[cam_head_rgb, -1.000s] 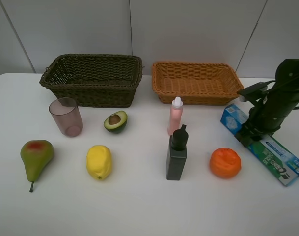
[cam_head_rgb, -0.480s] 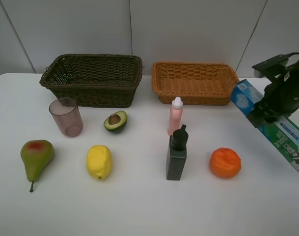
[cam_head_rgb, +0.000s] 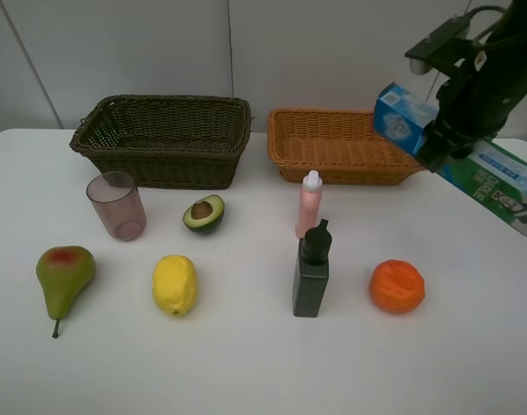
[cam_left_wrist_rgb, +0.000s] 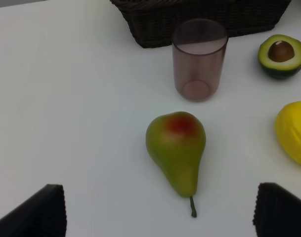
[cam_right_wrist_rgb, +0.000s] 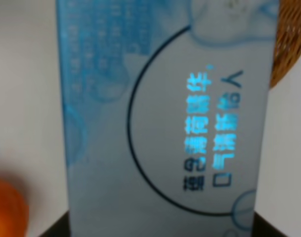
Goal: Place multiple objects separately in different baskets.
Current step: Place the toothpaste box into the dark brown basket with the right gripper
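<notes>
Pear (cam_head_rgb: 64,272), cup (cam_head_rgb: 116,205), lemon (cam_head_rgb: 175,284) and avocado (cam_head_rgb: 203,213) are lying well apart at left, leaving room for picking each alone. Left hand (cam_left_wrist_rgb: 160,211) is hovering short of the pear, fingers wide apart and empty. Dark basket (cam_head_rgb: 159,102) and tan basket (cam_head_rgb: 332,113) are waiting at the back. At upper right, right hand (cam_head_rgb: 438,145) is clamping the box (cam_head_rgb: 400,111) aloft and tilted near the tan basket's right end, probably heading in. White counter (cam_head_rgb: 246,363) is bearing everything; pale panelled wall (cam_head_rgb: 332,52) is standing behind.
</notes>
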You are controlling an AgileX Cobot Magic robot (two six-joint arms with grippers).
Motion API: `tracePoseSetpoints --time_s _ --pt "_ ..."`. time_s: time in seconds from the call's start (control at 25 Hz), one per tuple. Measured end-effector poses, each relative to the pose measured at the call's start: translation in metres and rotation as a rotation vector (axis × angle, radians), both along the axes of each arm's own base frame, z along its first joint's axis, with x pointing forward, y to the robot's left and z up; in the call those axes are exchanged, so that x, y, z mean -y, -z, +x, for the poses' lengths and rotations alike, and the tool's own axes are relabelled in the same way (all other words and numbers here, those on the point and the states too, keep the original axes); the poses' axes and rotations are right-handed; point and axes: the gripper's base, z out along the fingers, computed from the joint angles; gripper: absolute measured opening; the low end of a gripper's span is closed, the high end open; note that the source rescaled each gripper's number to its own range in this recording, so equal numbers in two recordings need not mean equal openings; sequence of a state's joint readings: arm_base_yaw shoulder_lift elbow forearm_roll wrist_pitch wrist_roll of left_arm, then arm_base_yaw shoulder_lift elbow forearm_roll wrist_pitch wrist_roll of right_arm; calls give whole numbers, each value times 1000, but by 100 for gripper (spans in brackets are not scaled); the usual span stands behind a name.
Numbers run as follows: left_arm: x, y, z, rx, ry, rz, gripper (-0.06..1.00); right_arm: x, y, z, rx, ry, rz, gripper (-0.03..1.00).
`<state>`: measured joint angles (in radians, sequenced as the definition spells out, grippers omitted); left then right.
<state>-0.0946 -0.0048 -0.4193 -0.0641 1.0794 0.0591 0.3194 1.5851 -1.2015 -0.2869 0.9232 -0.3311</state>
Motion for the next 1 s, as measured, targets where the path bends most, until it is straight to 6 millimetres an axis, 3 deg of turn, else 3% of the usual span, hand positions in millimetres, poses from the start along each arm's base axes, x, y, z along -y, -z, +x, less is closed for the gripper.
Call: tracePoseSetpoints --time_s 0.24,0.72,1.0 --pt "0 0 0 0 0 0 100 -56 -20 18 29 -171 -29 16" --pt "0 0 0 0 0 0 100 -179 -13 69 104 -429 -36 16" --pt "0 0 0 0 0 0 100 -237 -11 77 203 -592 -24 16"
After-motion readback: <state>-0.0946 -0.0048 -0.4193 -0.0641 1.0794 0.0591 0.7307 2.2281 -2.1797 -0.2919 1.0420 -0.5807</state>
